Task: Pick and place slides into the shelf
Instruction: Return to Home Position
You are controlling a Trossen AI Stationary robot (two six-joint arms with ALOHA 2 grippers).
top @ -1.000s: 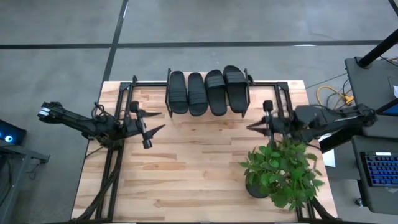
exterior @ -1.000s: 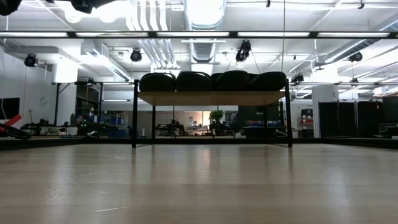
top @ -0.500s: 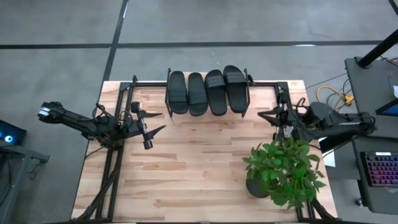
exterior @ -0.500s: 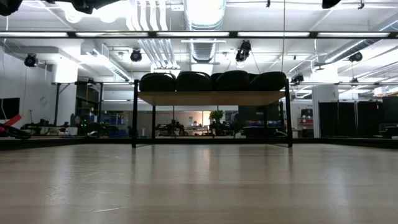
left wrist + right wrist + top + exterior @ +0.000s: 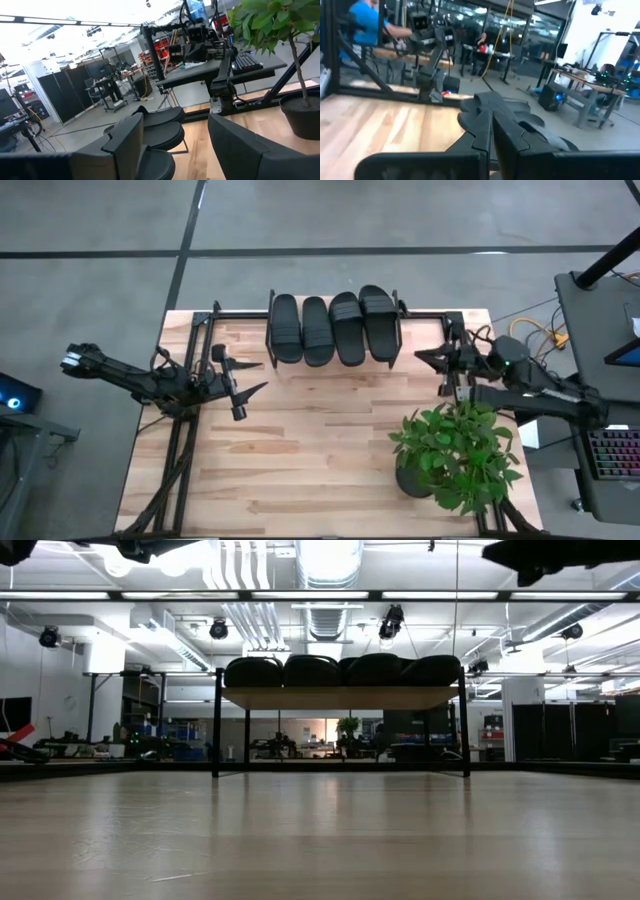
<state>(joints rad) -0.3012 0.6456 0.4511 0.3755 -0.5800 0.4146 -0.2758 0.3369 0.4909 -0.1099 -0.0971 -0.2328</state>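
Four black slides lie side by side, soles down, on the top board of the shelf at the table's far middle; in the low view the slides show as dark humps on the board. My left gripper hovers open to the left of the shelf, pointing toward the table's right. In the left wrist view the open left gripper frames the slides. My right gripper is shut and empty just right of the shelf; the right wrist view shows the fingertips of the right gripper together.
A potted green plant stands near the table's right edge, below my right arm. Black metal rails run along the table's left, right and far sides. Bare wood spreads across the middle and near part. A person shows beyond the table.
My right gripper has shifted toward the table's far edge, ending beside the shelf's right end, and its arm has swung round over the plant. The slides and my left arm have kept still.
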